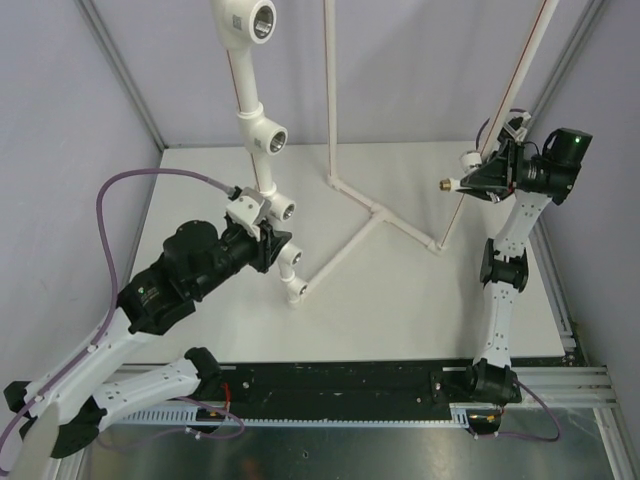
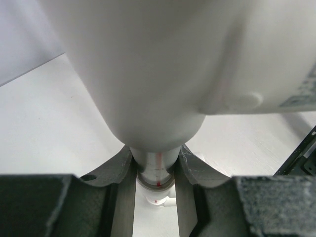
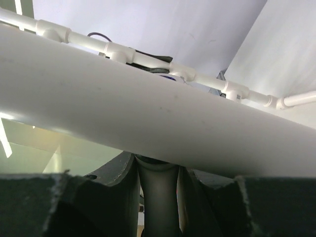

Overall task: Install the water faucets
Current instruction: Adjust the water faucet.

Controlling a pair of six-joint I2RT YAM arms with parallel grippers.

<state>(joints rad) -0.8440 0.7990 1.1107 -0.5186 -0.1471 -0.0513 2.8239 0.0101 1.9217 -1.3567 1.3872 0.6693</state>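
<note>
**Faucet held, socket braced: line up before turning**

The right gripper (image 1: 480, 180) is pinched on a faucet (image 1: 450, 183), whose brass end points out past the fingertips toward the left arm. In the wrist view, a bar of the frame (image 3: 158, 113) crosses just over those fingers. The left gripper (image 1: 272, 243) is pressed together around the thin pipe (image 2: 154, 163) of the socket column, and an open socket (image 1: 285, 209) sits just beyond its fingers. Faucet and socket are well apart.

As I judge it, the step is carrying the faucet across to be threaded in. Draw it clear of the frame first so the spout does not snag. Keep the left grip firm as a counter-hold. Bring the brass end square to the socket mouth and centred before any turning. A tilted start would probably cross the thread or push the column aside.
</note>
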